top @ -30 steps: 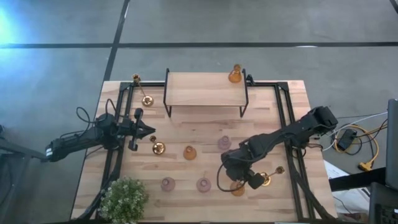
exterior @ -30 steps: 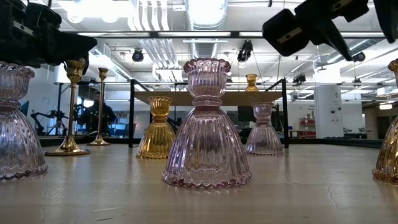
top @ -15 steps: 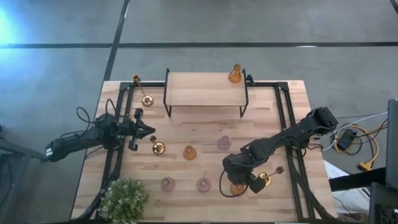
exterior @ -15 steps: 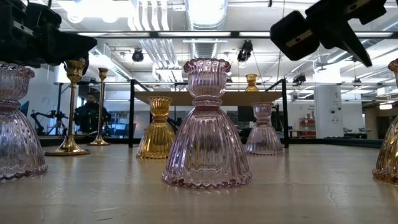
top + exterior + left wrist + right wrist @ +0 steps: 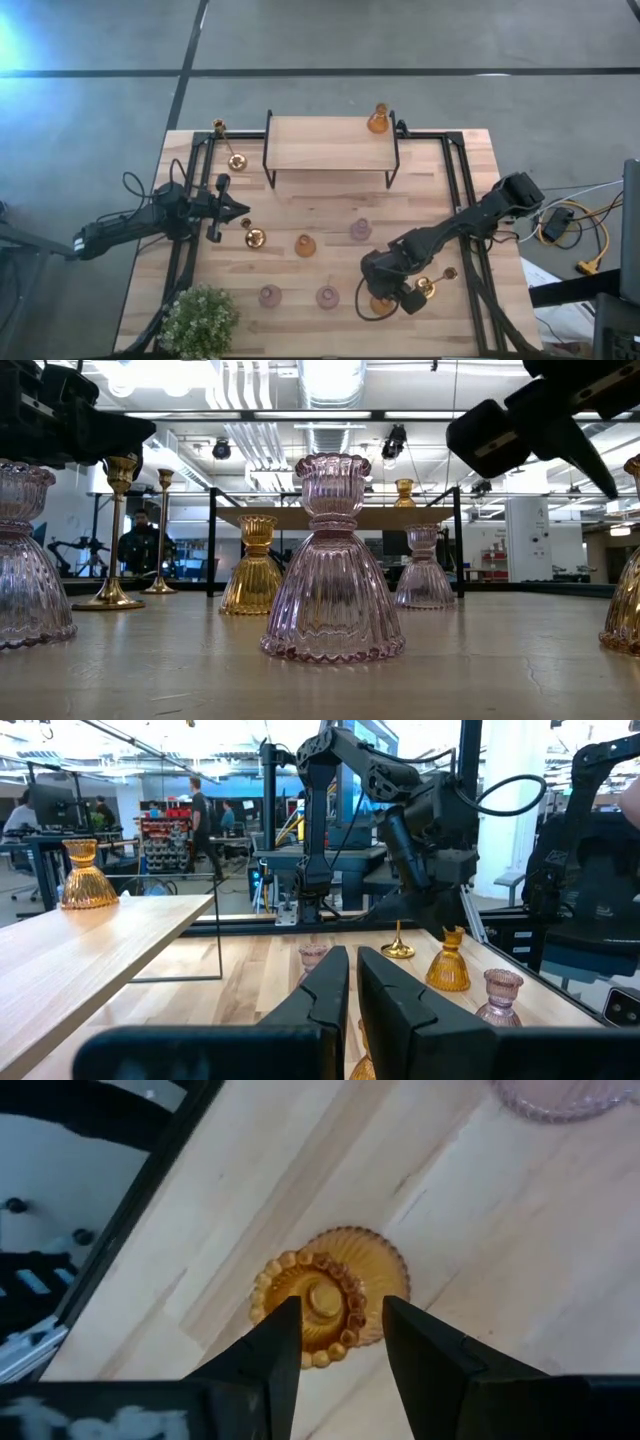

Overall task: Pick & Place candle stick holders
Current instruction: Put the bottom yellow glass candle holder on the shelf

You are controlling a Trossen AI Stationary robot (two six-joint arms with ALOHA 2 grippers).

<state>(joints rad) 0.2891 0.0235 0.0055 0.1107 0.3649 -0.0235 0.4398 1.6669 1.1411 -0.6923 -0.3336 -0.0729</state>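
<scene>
Hovering over an amber holder near the front right of the bench, your right pincer has its fingers apart, one on each side of the holder's cup, and nothing is gripped yet. In the high view that arm hides most of this holder; a gold holder lies just beside it.

Your left pincer waits at the bench's left side, fingers together and empty.

By my reckoning you are early in the job. One amber holder stands on the shelf at the back, at its right end, and looks placed. Still loose on the bench: a third amber, three pink ones, and gold ones at and by the back left corner. If the shelf is the goal, eight remain, starting with the one under your right pincer.
</scene>
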